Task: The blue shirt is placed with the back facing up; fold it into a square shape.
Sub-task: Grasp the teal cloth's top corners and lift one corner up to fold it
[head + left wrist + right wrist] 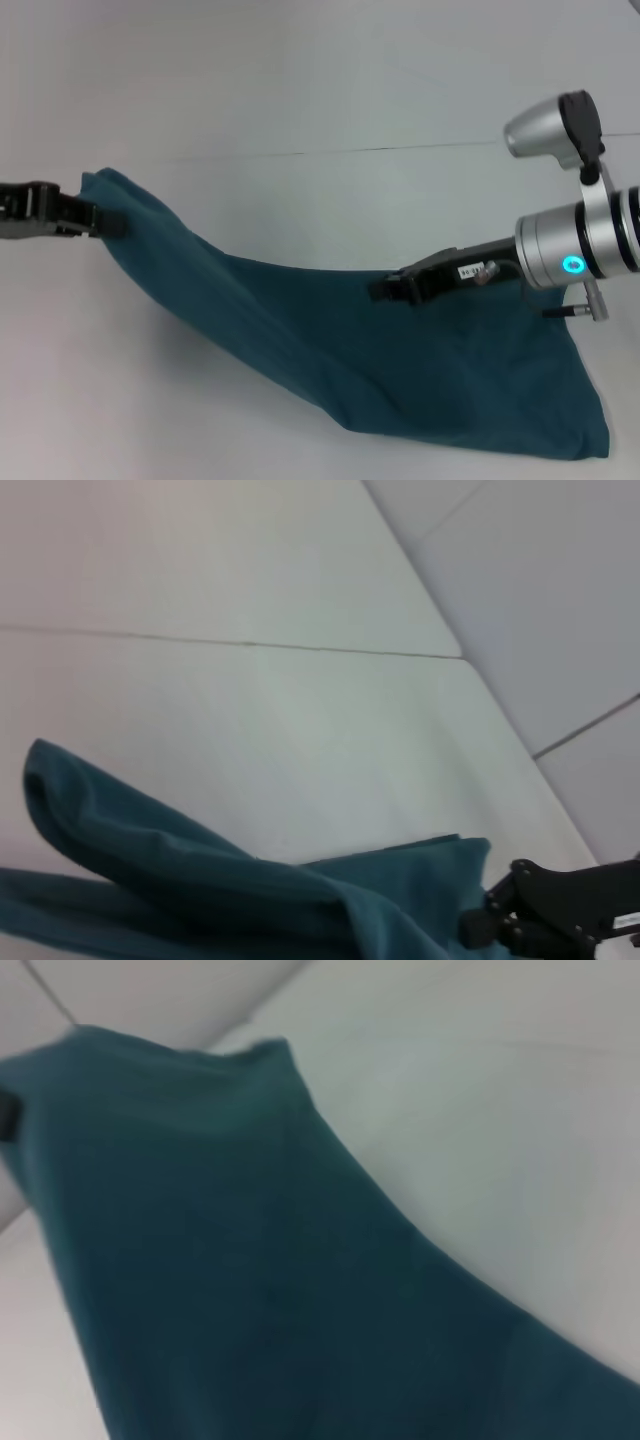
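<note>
The table (300, 80) carries the shirt (330, 350), which stretches from its far-left corner down to a spread-out part at the near right. You have two points pinched and raised: the left end effector (105, 222) is clamped on the far-left corner, the right end effector (385, 290) on an edge near the middle, cloth sagging between them. Keep both at equal height and hold the span taut as you carry it over, so the fold line falls straight. Lower together, let the edge settle flat on the cloth beneath, and only then release.
</note>
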### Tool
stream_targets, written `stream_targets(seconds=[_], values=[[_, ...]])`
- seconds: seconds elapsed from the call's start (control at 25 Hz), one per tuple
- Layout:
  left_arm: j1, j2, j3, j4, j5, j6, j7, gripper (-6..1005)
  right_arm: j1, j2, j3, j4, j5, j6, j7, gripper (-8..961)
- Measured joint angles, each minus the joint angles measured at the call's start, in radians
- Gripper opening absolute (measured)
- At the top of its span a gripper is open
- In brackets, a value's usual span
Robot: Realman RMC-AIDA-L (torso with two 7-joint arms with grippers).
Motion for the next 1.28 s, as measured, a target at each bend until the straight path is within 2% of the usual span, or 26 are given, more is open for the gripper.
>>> stream_targets(seconds=[0.16,0.4,0.68,0.76,0.84,1.08,1.28], values=[[-0.037,0.007,0.0,-0.018,-0.001,0.012,-0.009,116,0.032,-0.001,-0.043,-0.021,-0.026,-0.004,0.113,-1],[-0.1,0.012,0.005,-0.035,-0.005,0.029,-0.042,116,0.106,0.005,-0.08,0.015,-0.113,-0.004,0.203,0],[-0.151,0.015,0.01,-0.036,-0.053,0.061,-0.057,116,0.175,0.011,-0.154,0.123,-0.113,0.087,0.211,0],[-0.166,0.015,0.01,-0.036,-0.054,0.068,-0.058,116,0.227,0.017,-0.209,0.206,-0.095,0.147,0.208,0],[-0.167,0.015,0.01,-0.036,-0.054,0.069,-0.058,116,0.24,0.019,-0.225,0.23,-0.086,0.157,0.205,0],[-0.169,0.016,0.01,-0.036,-0.056,0.076,-0.052,116,0.301,0.023,-0.368,0.311,0.05,0.246,0.186,-1],[-0.164,0.009,0.024,-0.036,-0.057,0.076,-0.044,116,0.281,0.013,-0.374,0.284,0.075,0.266,0.19,-1]])
